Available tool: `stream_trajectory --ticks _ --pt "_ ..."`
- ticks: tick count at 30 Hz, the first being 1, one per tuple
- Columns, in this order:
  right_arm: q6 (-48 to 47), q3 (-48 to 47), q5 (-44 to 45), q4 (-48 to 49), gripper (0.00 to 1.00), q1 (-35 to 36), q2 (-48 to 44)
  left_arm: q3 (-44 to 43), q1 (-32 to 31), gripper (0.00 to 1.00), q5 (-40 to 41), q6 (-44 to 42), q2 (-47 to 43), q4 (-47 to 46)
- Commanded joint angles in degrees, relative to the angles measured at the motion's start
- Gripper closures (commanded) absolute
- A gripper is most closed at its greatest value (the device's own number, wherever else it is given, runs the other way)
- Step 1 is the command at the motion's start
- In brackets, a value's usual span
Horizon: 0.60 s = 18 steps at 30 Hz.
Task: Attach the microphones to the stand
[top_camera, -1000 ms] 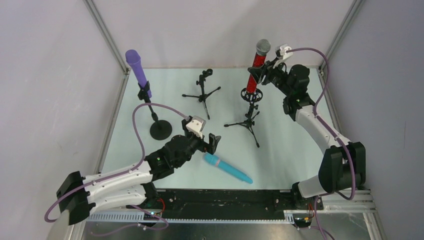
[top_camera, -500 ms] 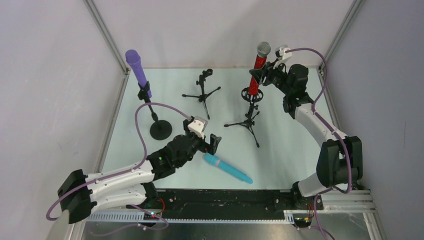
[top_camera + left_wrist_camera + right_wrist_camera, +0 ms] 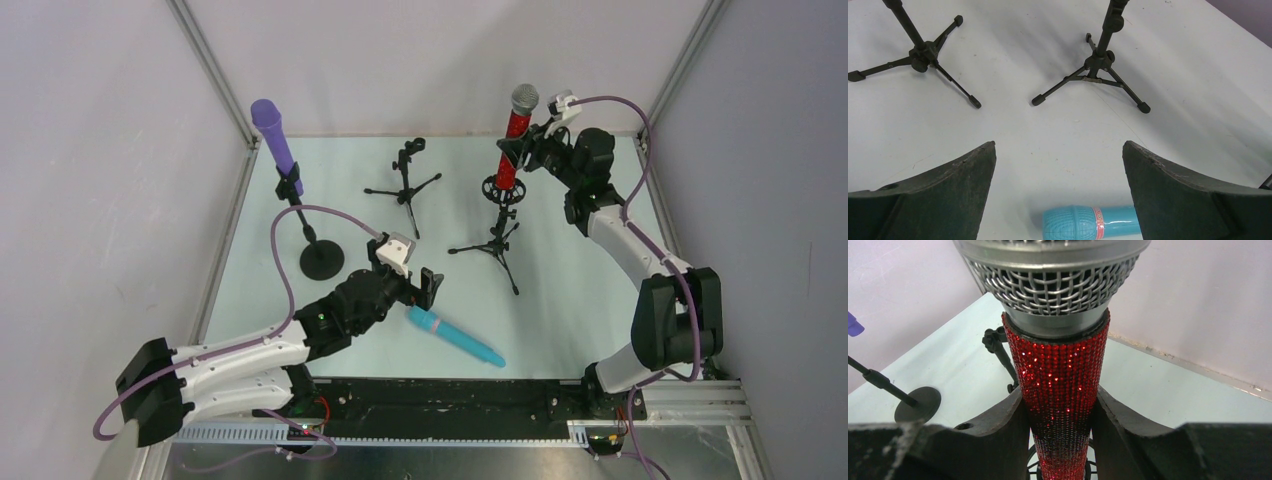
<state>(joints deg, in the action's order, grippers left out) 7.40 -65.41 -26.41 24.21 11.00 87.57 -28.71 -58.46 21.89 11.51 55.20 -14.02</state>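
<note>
Roughly one of three microphones is done, a second is in hand, and the third has not been started.

The purple microphone (image 3: 272,135) sits clipped at a slant in the round-base stand (image 3: 320,258) at the far left of the worktop (image 3: 580,300), with no gripper near it, so that one looks finished.

The right gripper (image 3: 525,150) is closed on the red microphone (image 3: 514,135), its pads pressed against either side of the glittery body just below the silver mesh head. The microphone stands upright at the far right, with its lower end reaching down to the ring holder (image 3: 503,190) on top of the tripod stand (image 3: 497,240). I cannot tell whether it is fully seated or only entering the ring, so I judge this step to be under way and not complete until the gripper can let go.

The teal microphone (image 3: 456,337) lies flat on the worktop near the middle, head toward the left. The left gripper (image 3: 1059,150) hangs just beyond that head with its jaws spread wide, holding nothing. Another tripod stand (image 3: 407,178) in the far middle carries no microphone and is probably meant for the teal one, which has yet to be picked up, carried there and clipped in
</note>
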Motion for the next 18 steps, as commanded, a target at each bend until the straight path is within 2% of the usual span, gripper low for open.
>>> stream_trajectory --ticks 1,18 --pt "-3.2 -2.7 -1.8 1.9 1.0 -0.3 0.9 -0.8 -0.3 0.0 -0.1 1.3 0.1 -1.9" --pt "-6.1 -2.5 -6.5 -2.4 1.0 -0.5 2.2 -0.8 -0.2 0.0 -0.2 2.2 0.6 -1.8"
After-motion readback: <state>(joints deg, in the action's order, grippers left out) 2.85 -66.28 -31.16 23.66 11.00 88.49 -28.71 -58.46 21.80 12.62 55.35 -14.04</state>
